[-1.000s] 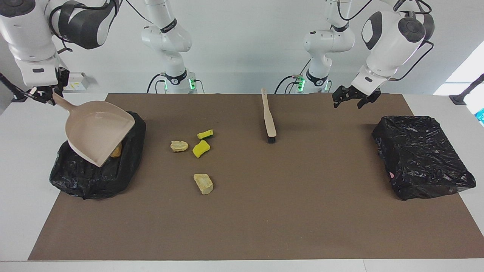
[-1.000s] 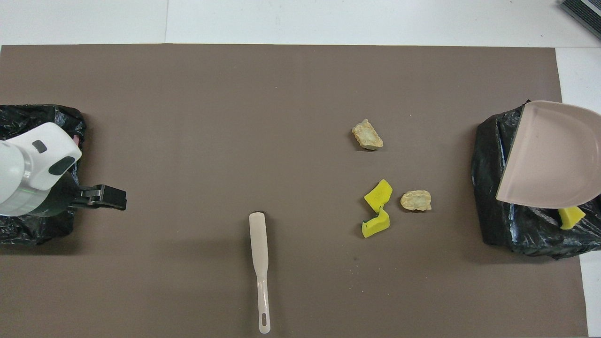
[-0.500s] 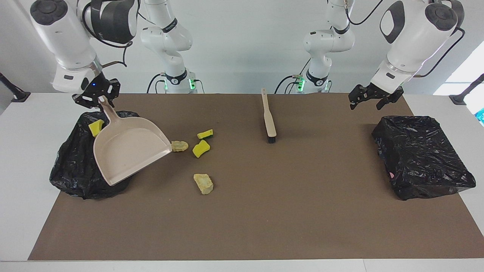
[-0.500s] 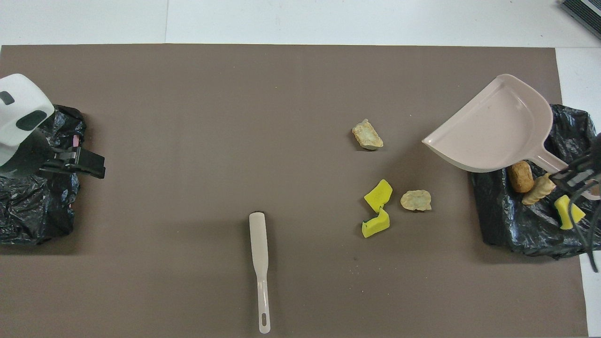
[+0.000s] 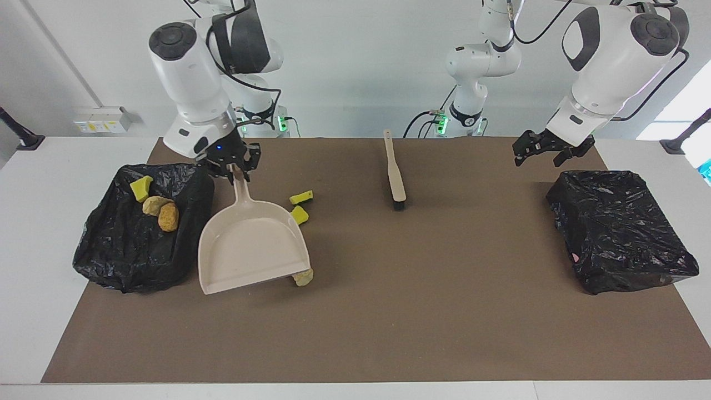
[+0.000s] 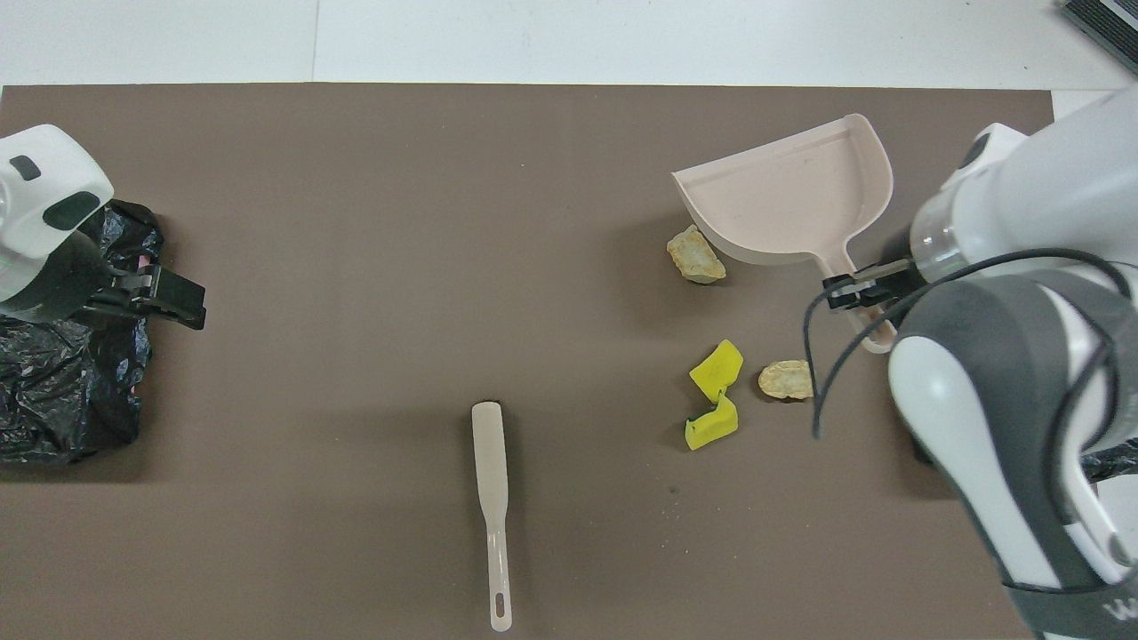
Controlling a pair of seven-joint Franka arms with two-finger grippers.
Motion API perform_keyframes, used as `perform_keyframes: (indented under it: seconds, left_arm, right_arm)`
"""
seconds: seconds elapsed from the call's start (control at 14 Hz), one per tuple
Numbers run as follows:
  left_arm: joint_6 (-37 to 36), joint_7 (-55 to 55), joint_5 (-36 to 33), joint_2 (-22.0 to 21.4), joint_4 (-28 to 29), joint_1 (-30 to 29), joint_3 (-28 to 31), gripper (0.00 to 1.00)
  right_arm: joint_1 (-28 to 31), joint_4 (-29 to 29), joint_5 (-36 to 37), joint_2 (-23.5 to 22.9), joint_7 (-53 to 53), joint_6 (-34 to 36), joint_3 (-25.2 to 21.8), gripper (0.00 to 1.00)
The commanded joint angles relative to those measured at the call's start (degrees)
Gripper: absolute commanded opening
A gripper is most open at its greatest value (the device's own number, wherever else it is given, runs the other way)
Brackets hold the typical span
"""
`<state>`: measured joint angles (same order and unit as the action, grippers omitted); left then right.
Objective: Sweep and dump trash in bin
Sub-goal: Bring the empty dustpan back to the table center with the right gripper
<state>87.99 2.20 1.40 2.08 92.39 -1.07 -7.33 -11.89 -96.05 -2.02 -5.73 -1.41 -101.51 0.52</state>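
A brown mat (image 5: pixel 389 333) covers the table. At its right-arm end, a black bin (image 5: pixel 128 255) holds three trash lumps (image 5: pixel 158 210); four more (image 6: pixel 711 396) lie mid-mat beside the dustpan (image 5: pixel 250 250), gripped by the right gripper (image 5: pixel 236 169). The left gripper (image 5: pixel 541 147) hangs spread over the other end, by a second bin (image 5: pixel 622 233).

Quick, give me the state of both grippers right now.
Left gripper: open, holding nothing, over the mat beside a black bin.
Right gripper: shut on the dustpan handle.
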Motion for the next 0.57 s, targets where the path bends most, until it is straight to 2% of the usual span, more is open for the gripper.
perform_keyframes:
  seconds: [0.0,0.21,0.5]
  left_arm:
    - [1.5,-0.5,-1.0,-2.3,1.7,-0.4,-0.2,1.0]
    - [1.9,-0.5,-0.3,-5.3,1.2,-1.5,0.0,1.0]
    - [1.0,-0.7,0.7,-8.6,0.5,-1.5,0.0,1.0]
  right_arm:
    - [-5.3,0.5,-2.9,-3.1,-9.0,-6.1,-0.3,0.0]
    - [-11.7,0.8,-3.5,-6.7,-20.7,-13.9,-0.3,0.0]
    - [-18.5,3.8,-3.3,-13.9,-30.6,-20.4,-0.3,0.0]
